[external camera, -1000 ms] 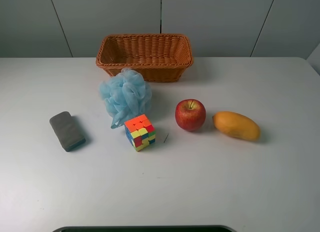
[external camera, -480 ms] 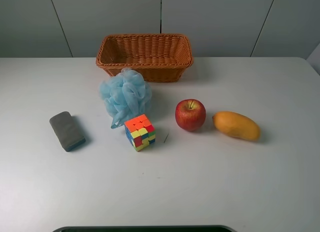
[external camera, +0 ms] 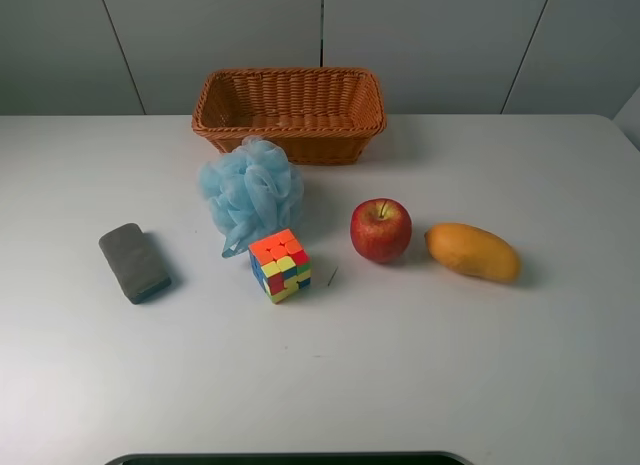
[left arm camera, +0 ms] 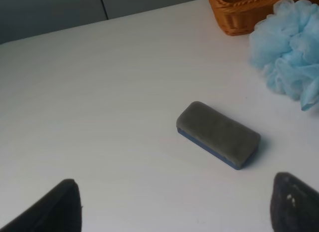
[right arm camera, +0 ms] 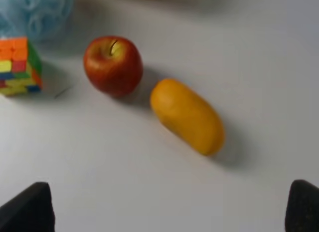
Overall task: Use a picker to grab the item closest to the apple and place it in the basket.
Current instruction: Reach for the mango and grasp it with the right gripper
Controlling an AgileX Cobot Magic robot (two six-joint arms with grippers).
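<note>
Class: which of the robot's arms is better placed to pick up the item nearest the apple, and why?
Right. The mango lies nearest the apple, on its right in the high view, and the right gripper is open with the mango in its camera's view. The left gripper faces the eraser instead.

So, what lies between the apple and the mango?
Nothing: only a narrow strip of bare white table separates the apple and the mango, clearest in the right wrist view.

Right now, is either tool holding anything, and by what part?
Nothing is held. The left tool is open and empty, short of the eraser. The right tool is open and empty, short of the mango.
</note>
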